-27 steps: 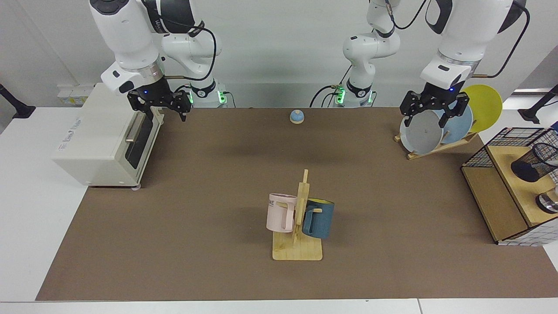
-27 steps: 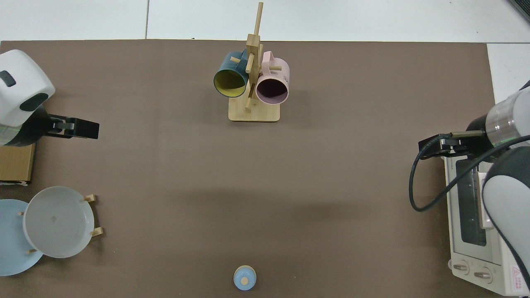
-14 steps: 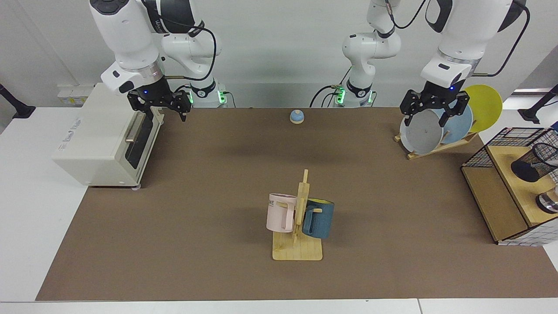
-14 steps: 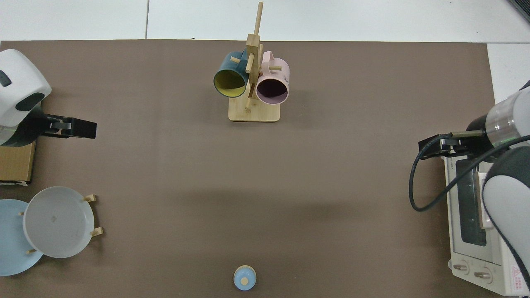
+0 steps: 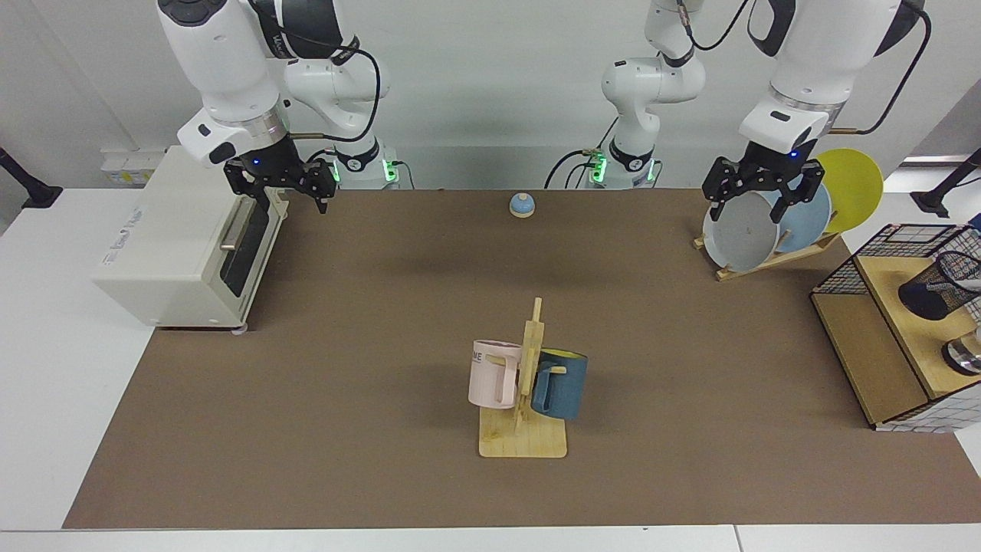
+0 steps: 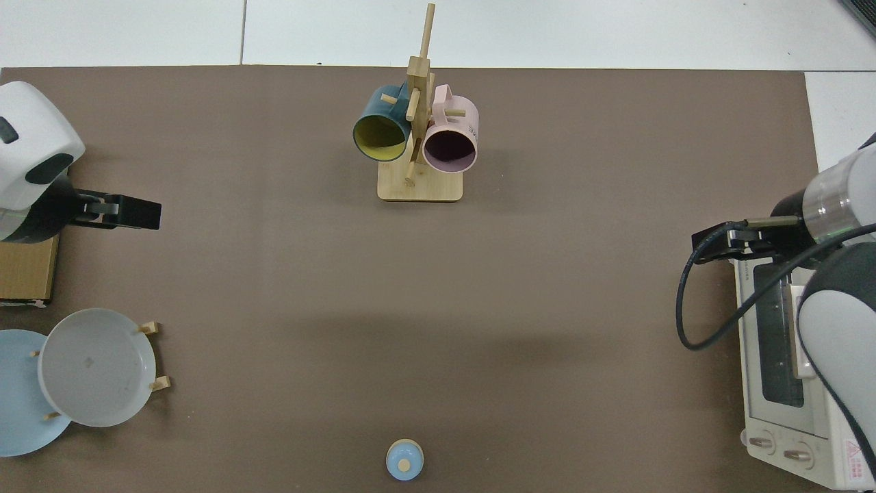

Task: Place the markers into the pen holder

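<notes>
Pen holder (image 5: 941, 287) far right, well apart from open, empty left gripper (image 5: 762, 201); right gripper (image 5: 295, 201) open, empty, upper left; two mugs, three plates.

A plain white wall (image 5: 490, 92) runs behind the table at twelve o'clock in the facing view. The table (image 5: 46, 345) has a white top, and a large brown mat (image 5: 368, 345) covers most of it, leaving white strips at three, six and nine o'clock. Soft, broad shadows lie on the mat near its far edge. At nine o'clock a white socket strip (image 5: 126, 161) sits low on the wall.
</notes>
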